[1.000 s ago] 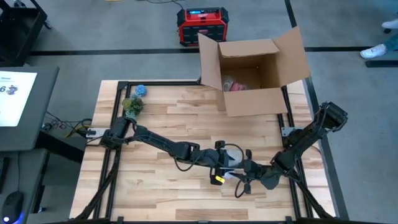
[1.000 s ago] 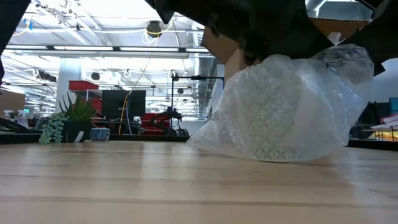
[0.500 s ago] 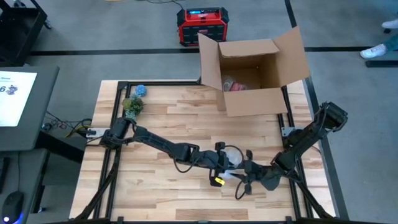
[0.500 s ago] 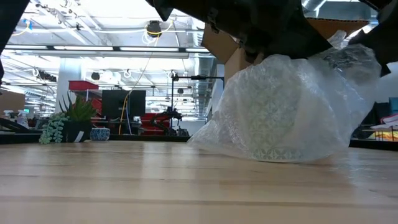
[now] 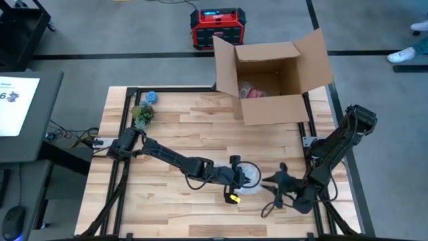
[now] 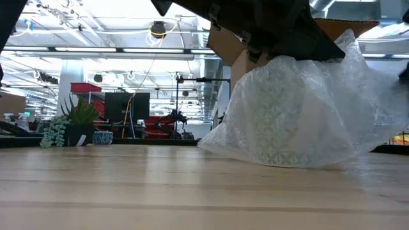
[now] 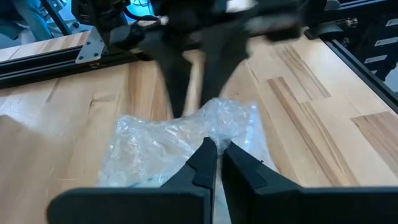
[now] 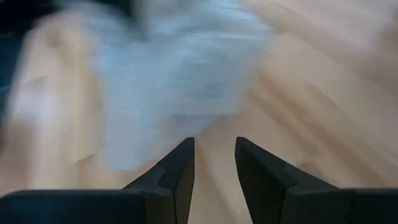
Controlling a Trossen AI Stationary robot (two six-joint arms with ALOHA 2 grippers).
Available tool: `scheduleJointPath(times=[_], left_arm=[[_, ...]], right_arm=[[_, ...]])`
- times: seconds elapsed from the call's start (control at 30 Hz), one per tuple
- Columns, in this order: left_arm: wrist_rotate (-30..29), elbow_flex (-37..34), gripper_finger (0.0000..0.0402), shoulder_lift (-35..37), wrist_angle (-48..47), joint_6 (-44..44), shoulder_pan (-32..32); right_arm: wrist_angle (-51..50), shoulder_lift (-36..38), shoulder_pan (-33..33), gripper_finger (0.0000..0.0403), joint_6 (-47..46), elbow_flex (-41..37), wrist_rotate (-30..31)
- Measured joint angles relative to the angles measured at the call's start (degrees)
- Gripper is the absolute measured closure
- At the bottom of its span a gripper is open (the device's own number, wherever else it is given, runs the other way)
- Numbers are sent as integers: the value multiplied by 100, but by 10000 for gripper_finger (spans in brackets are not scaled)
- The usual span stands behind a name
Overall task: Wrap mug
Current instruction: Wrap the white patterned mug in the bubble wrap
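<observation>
Your left arm stretched low across the table, left gripper pinched closed, your right gripper parted, empty

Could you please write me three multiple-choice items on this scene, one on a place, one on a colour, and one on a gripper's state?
1. Where does the cardboard box stand?
A. At the table's far edge
B. Between the two grippers
C. Beside the plant

2. What colour is the device on the floor beyond the table?
A. Blue
B. Red and black
C. White

3. How is the left gripper?
A. Wide open above bare wood
B. Out of view
C. Shut on the bubble wrap

Answers: 1 A, the high view shows it at the far edge. 2 B, its casing is red with black. 3 C, the left wrist view shows its fingers pinching the wrap.
</observation>
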State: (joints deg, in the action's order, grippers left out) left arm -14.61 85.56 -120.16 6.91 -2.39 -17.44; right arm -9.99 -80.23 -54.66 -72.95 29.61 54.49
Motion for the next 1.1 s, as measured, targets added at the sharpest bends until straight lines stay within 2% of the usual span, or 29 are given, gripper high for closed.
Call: scheduleJointPath(times=[0.07, 0.17, 0.4, 0.47, 0.6, 0.87, 1.0, 1.1], left_arm=[[0, 0, 402, 0, -12, 3, -14], [3, 0, 402, 0, -22, 2, -43], [46, 0, 402, 6, -113, 59, -49], [-4, 0, 402, 15, -87, 92, -47], [-193, 0, 389, 22, -80, 53, -56], [-257, -2, 314, 361, -564, 203, -186], [-349, 0, 299, 839, -1294, 875, -328], [-591, 2, 300, 1187, -2267, 1655, -403]], right_arm=[[-218, -143, 126, 296, -484, -2, 16], [113, -310, 309, 296, -466, -4, 100], [2372, -351, 570, 296, 1847, -5, 112], [2771, -351, 628, 296, 2191, -10, 105], [2823, -351, 727, 296, 2254, -13, 106], [2707, -349, 755, 296, 2031, -2, 101], [2740, -347, 757, 296, 2031, 0, 97], [2730, -347, 755, 296, 1945, 0, 95]])
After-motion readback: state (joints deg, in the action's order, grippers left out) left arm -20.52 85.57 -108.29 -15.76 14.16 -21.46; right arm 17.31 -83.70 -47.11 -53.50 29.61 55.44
